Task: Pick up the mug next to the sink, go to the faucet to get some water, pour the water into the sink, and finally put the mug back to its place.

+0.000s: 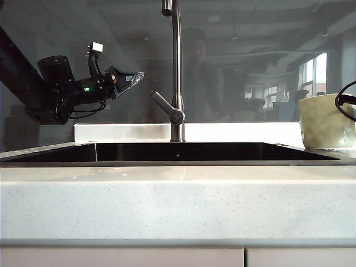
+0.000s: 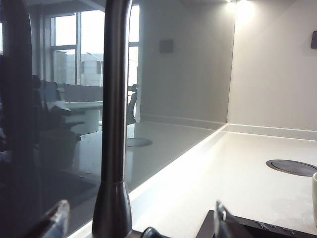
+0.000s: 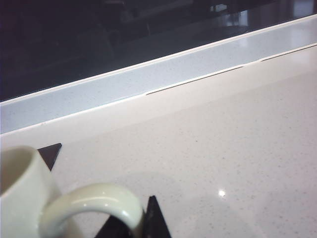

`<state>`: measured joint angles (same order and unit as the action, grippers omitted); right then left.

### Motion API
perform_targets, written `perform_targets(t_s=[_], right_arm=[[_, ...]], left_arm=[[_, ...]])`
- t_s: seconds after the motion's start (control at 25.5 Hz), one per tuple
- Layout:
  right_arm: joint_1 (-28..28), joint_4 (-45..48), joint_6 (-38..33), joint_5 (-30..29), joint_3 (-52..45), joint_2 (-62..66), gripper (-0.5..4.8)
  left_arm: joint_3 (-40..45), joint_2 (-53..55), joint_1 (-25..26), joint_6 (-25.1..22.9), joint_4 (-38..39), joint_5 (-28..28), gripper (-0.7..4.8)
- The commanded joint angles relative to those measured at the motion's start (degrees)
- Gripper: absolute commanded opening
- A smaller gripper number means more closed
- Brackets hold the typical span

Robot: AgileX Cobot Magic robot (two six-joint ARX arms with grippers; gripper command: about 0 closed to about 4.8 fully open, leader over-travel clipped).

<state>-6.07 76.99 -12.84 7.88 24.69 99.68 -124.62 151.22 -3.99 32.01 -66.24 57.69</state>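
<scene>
The pale cream mug (image 1: 324, 121) stands at the counter's right end, beside the dark sink (image 1: 55, 156). In the right wrist view its loop handle (image 3: 94, 201) lies between the black fingertips (image 3: 154, 220) of my right gripper (image 3: 101, 186), which is shut on the mug at the handle. Only a black cable and a small black part of that arm show in the exterior view. The steel faucet (image 1: 176, 67) rises behind the sink's middle. My left gripper (image 1: 133, 78) hangs open in the air left of the faucet, pointing at it. The faucet stem (image 2: 115, 124) shows beyond my left gripper (image 2: 138, 223), untouched.
The faucet's lever (image 1: 166, 105) angles out to the left. A dark glass backsplash (image 1: 250, 61) runs behind the counter. A round dark inset (image 2: 292, 167) sits in the speckled counter (image 1: 178, 200) past the sink's corner (image 2: 257, 229).
</scene>
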Motion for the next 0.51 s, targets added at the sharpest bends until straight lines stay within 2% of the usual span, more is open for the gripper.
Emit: perform_targets(t_s=[0.04, 0.51], right_arm=[[-0.02, 3.19, -0.63, 0.22, 0.5, -0.39, -0.01], [-0.07, 1.51, -0.52, 1.22, 0.44, -0.39, 0.0]], left_arm=[[-0.26, -0.42, 0.07, 0.2, -0.7, 0.04, 3.71], [-0.26, -0.39, 0.04, 0.17, -0.7, 0.02, 3.71]])
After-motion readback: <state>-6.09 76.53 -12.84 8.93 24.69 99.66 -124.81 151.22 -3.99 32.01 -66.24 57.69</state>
